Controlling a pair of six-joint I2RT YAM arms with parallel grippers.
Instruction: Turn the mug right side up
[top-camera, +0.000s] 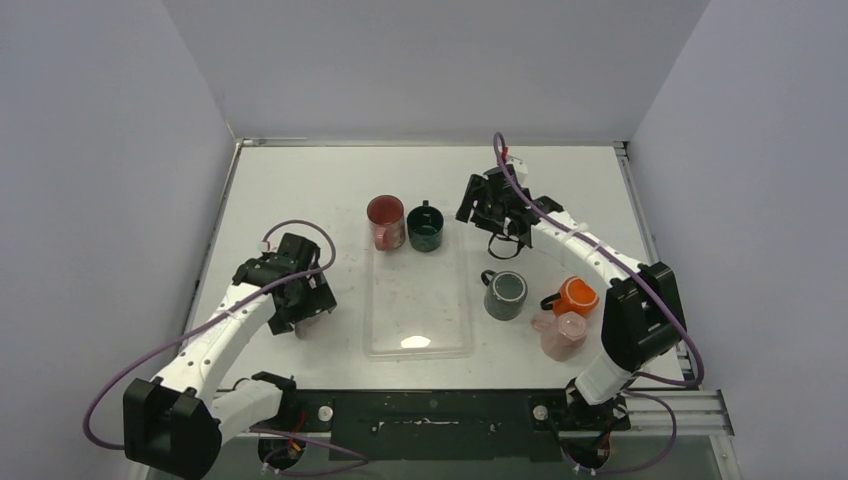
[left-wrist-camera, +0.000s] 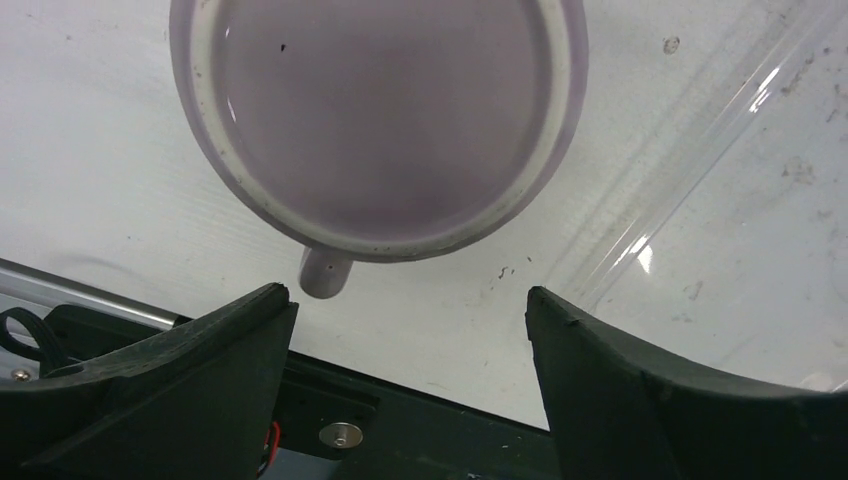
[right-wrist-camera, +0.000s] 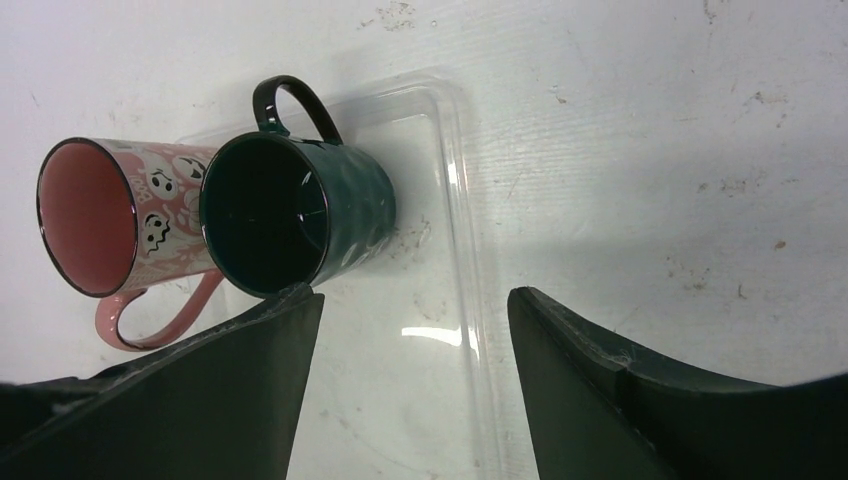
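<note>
Lilac mug beside clear tray, left jaws parted above

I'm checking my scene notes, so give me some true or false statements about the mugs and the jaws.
The dark green mug stands on the clear tray. True.
The orange mug sits on the tray. False: it is on the table, right of it.
The right gripper has its jaws shut on the grey mug. False: they are open and empty.
The left gripper has its jaws open above a lilac mug. True.
</note>
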